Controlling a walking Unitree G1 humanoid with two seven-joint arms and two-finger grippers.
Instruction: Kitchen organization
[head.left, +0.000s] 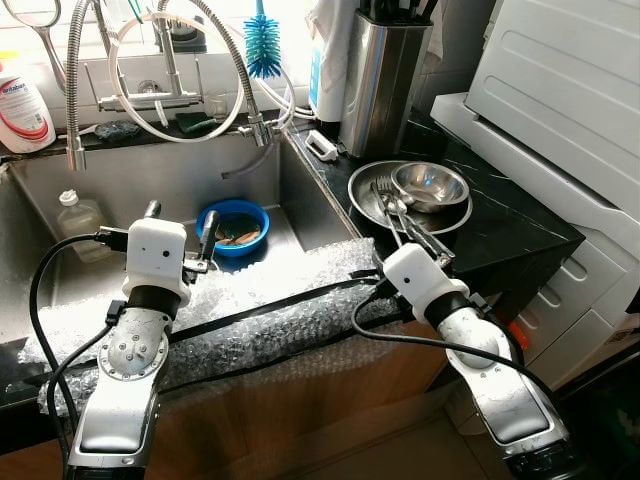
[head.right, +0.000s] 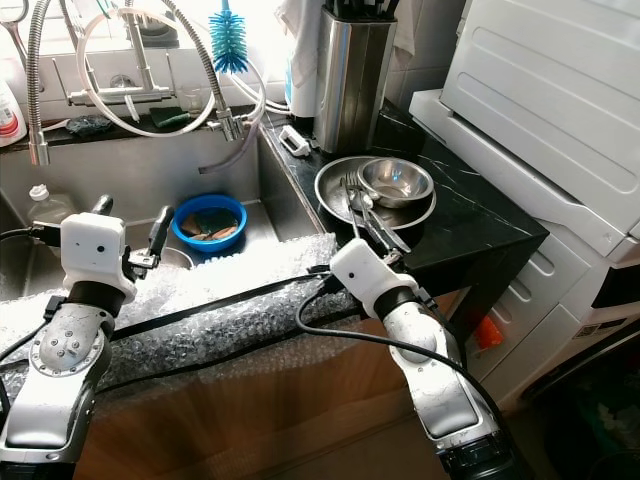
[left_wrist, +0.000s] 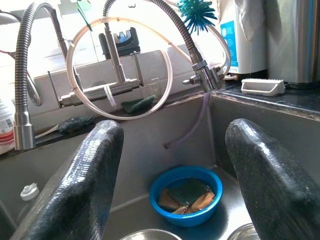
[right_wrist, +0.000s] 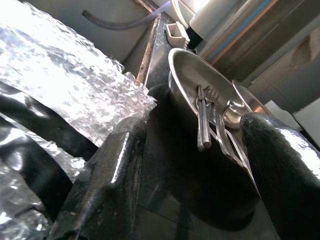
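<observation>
On the black counter right of the sink, a steel plate (head.left: 362, 203) holds a small steel bowl (head.left: 430, 185) and several forks and a spoon (head.left: 393, 208). My right gripper (right_wrist: 192, 165) hovers open at the counter's front edge, just short of the plate (right_wrist: 187, 75), with the cutlery (right_wrist: 202, 122) lying ahead between its fingers. A blue bowl (head.left: 232, 225) with sponge pieces sits in the steel sink (head.left: 150, 175). Above the sink's front edge my left gripper (head.left: 180, 225) stands open, facing the blue bowl (left_wrist: 186, 195), with nothing between its fingers.
Bubble wrap (head.left: 270, 300) covers the sink's front rim. A clear bottle (head.left: 80, 220) stands in the sink at the left. The faucet with hoses (head.left: 160, 70), a blue brush (head.left: 263, 45) and a steel knife block (head.left: 385, 75) line the back. A white appliance (head.left: 560, 90) stands on the right.
</observation>
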